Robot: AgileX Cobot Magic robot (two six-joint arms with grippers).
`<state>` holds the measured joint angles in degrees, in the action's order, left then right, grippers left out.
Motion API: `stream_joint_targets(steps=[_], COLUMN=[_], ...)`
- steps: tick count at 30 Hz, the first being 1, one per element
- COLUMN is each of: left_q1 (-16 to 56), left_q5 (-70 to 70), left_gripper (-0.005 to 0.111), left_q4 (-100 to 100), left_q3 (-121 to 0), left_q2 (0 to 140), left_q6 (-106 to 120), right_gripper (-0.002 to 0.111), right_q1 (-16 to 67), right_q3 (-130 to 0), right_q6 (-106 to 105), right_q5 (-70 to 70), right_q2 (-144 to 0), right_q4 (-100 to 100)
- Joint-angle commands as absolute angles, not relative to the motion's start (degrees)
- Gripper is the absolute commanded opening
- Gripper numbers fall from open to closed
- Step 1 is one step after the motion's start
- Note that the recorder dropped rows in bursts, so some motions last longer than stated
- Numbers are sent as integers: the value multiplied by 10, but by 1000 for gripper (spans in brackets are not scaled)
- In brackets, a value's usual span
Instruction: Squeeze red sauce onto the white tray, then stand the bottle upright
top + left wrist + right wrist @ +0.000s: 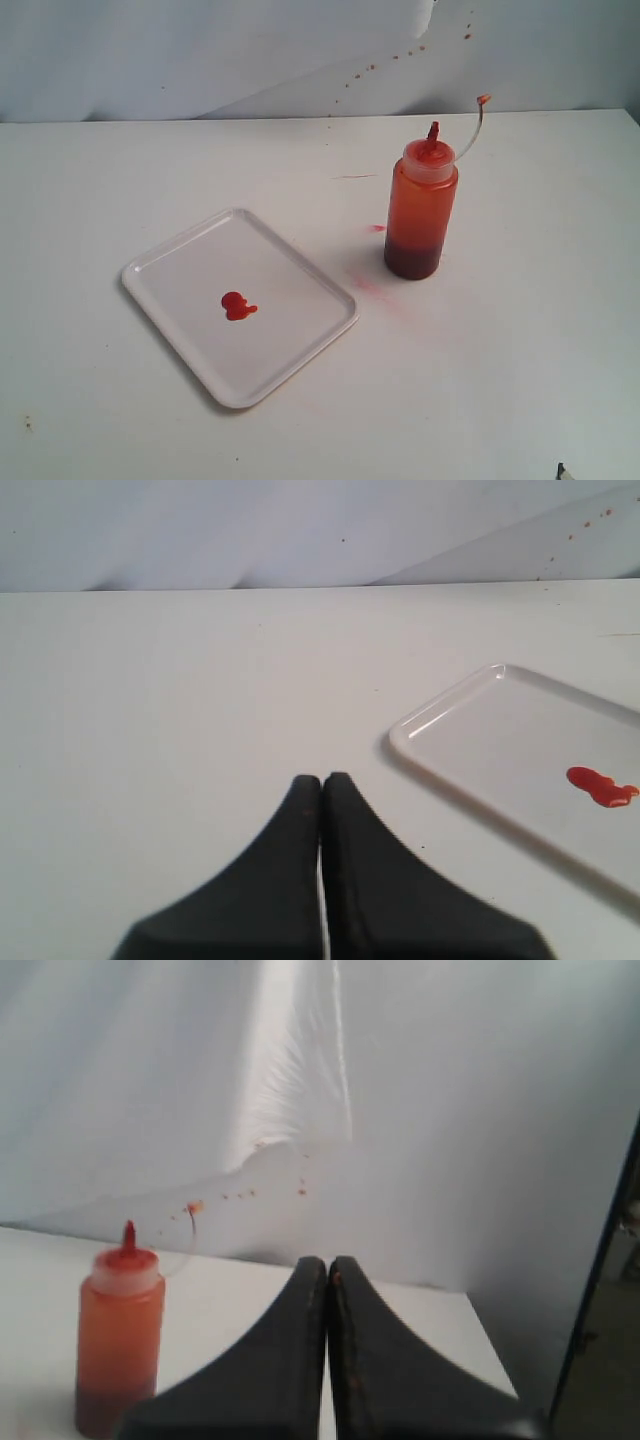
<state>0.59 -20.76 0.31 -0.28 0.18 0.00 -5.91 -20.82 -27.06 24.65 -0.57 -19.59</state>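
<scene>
The orange-red squeeze bottle (pixel 421 213) stands upright on the white table, right of the white tray (pixel 170 268), nozzle up and its thin tether curving off to the right. A small glossy blob of red sauce (pixel 236 306) lies near the tray's middle. In the left wrist view my left gripper (pixel 322 779) is shut and empty over bare table, with the tray (pixel 440 723) and the sauce blob (pixel 600 786) off to one side. My right gripper (pixel 327 1262) is shut and empty too, with the bottle (pixel 117 1340) standing apart from it. Neither arm shows in the exterior view.
Faint pink smears (pixel 372 287) mark the table beside the bottle's base. Small red specks (pixel 395 57) dot the white backdrop behind the table. A dark sliver (pixel 564 471) pokes in at the exterior view's bottom right corner.
</scene>
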Motion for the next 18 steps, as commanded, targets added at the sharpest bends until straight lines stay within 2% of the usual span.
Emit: stream_joint_targets(steps=[1, 13, 18], left_q1=[6, 6, 6], left_q5=[-194, -194, -194], left_gripper=[1, 1, 1], left_q4=[0, 0, 0], left_q3=[0, 0, 0], left_q2=[0, 0, 0], left_q6=[0, 0, 0], right_gripper=[0, 0, 0], right_q1=[-103, -106, -106], right_q3=[-144, -98, -57], right_q6=[-234, -225, 90], right_q5=[221, 179, 177], right_q2=[0, -3, 0], right_q4=[-199, -180, 104])
